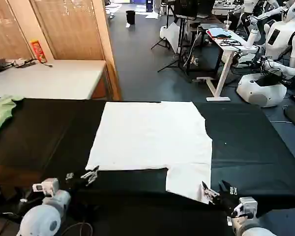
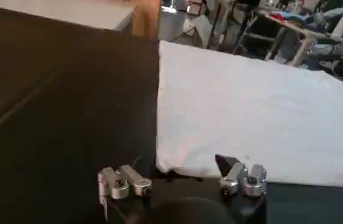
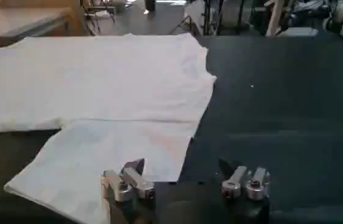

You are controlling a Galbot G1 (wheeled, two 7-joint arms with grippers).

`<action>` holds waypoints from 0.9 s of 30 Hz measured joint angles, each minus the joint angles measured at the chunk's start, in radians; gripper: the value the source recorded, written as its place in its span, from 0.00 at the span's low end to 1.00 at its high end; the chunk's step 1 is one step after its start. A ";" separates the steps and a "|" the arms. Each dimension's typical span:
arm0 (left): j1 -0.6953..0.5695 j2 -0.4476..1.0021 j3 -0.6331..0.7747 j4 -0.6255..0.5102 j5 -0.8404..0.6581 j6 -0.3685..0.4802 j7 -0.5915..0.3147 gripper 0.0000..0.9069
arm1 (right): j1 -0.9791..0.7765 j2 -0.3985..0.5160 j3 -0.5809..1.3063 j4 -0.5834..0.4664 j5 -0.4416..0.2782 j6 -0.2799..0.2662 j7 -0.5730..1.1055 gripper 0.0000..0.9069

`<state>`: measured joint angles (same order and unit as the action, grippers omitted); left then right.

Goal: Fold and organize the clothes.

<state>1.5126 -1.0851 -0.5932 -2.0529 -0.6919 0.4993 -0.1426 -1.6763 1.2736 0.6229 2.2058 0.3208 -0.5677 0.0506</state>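
The clothes are a white T-shirt (image 1: 152,135) lying flat on the black table (image 1: 255,142), plain side up, with one sleeve (image 1: 189,179) sticking out toward the near edge. My left gripper (image 1: 81,175) stands open at the shirt's near left corner. In the left wrist view that corner (image 2: 162,164) lies just ahead of the left gripper (image 2: 180,175), between its spread fingers. My right gripper (image 1: 220,191) is open at the sleeve's near right corner. In the right wrist view the right gripper (image 3: 183,175) has one finger over the sleeve (image 3: 110,152) and the other over bare table.
A light green garment (image 1: 0,110) lies at the table's far left edge. Behind the table stand a beige table (image 1: 49,78) and a wooden partition. A white desk (image 1: 226,44) and other robots (image 1: 275,54) are at the back right.
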 joint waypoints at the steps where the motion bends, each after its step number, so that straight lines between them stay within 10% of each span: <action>1: 0.001 -0.002 0.000 0.000 0.007 -0.004 -0.001 0.97 | -0.001 0.002 -0.002 -0.003 -0.005 0.000 0.000 0.92; 4: -0.003 -0.005 0.002 0.009 0.012 -0.008 -0.010 0.97 | -0.004 0.008 -0.008 -0.011 -0.015 0.000 0.000 0.86; 9: -0.001 -0.004 0.004 0.023 0.012 -0.007 -0.010 0.18 | -0.005 0.020 -0.019 -0.013 -0.021 0.001 0.002 0.67; 10: 0.001 -0.004 0.004 0.024 0.011 -0.008 -0.010 0.16 | -0.005 0.022 -0.021 -0.013 -0.025 0.001 0.002 0.67; 11: 0.002 -0.004 0.004 0.024 0.011 -0.009 -0.010 0.11 | -0.006 0.024 -0.025 -0.013 -0.029 0.001 0.001 0.33; 15: 0.001 -0.008 0.007 0.024 0.010 -0.010 -0.010 0.00 | -0.014 0.031 -0.035 -0.010 -0.042 0.001 0.000 0.08; 27: 0.045 -0.015 0.000 -0.041 0.031 -0.016 -0.027 0.00 | -0.091 0.030 0.001 0.081 -0.037 -0.015 0.034 0.05</action>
<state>1.5573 -1.0996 -0.5931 -2.0939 -0.6610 0.4834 -0.1701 -1.7672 1.3035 0.6241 2.2872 0.2834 -0.5829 0.0850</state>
